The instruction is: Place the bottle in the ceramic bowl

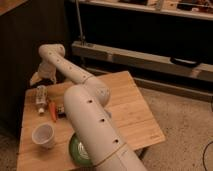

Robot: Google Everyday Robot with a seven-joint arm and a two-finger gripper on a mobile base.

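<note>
Camera view gives no writing that can be read; the label on the bottle (pixel 41 96) is only a pale patch. The bottle lies on the wooden table (pixel 127 107) behind the white cup (pixel 43 136), next to an orange carrot (pixel 52 111). Right of the cup, the ceramic bowl (pixel 75 150) is mostly hidden under the arm (pixel 95 125). The gripper (pixel 36 79) hangs farther behind the cup, just above the bottle; if it is apart or together, I cannot tell.

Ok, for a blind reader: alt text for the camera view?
The robot's gripper hangs close to a small clear plastic bottle with white cap at the wooden table's left edge. Nearer sit an orange carrot, a white cup and a green ceramic bowl.
</note>
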